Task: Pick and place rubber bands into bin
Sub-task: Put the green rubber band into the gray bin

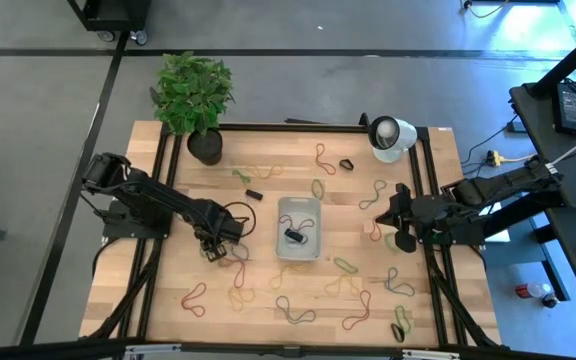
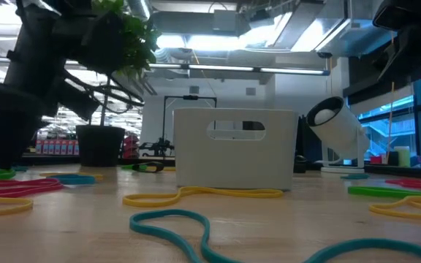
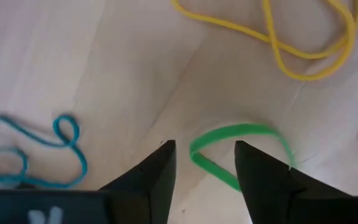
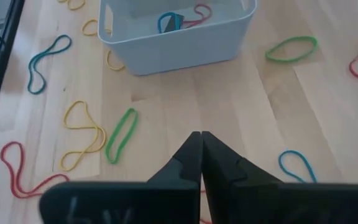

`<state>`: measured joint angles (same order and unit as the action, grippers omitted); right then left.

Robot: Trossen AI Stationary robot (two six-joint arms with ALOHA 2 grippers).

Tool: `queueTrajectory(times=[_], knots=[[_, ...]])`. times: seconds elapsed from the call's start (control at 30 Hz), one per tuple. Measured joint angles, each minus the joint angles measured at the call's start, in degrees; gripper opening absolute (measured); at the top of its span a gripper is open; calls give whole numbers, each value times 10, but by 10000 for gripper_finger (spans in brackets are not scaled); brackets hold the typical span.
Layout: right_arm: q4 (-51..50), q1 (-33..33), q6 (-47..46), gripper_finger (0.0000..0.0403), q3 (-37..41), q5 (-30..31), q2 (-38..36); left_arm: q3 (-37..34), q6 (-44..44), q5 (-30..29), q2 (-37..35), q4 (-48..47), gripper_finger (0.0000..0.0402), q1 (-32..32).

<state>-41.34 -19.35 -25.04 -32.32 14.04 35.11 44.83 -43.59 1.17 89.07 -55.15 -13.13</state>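
Early days: left gripper [image 3: 204, 165] was low on the table left of the bin [image 1: 299, 228], fingers apart astride a green band [image 3: 241, 146], not yet pinched. Right gripper [image 4: 201, 155] waited closed and empty right of the bin. The bin held only a few rubber bands [image 4: 179, 18]; most rubber bands [image 1: 298, 300] were still scattered across the table [image 1: 168, 300].

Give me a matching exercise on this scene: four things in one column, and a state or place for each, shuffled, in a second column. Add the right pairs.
Things:
1. left gripper
2. right gripper
3. bin
4. potted plant

States or places:
A. shut, holding nothing
B. at a far corner of the table
C. open, fingers either side of a green rubber band
D. mid-table, a few rubber bands inside

Pairs: 1-C, 2-A, 3-D, 4-B
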Motion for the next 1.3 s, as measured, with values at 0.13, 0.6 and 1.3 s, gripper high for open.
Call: queueTrajectory(times=[0.13, 0.6, 1.3], knots=[[0, 0, -17, 10, 0, 0, 0, -22, 63, 10, 0, 33, 138, -3], [0, 0, -32, 10, 0, 0, 0, 32, 72, 17, 0, 37, 3, -7], [18, 0, -12, 10, 0, 0, 0, 486, 167, -180, 91, -50, 2, 58]])
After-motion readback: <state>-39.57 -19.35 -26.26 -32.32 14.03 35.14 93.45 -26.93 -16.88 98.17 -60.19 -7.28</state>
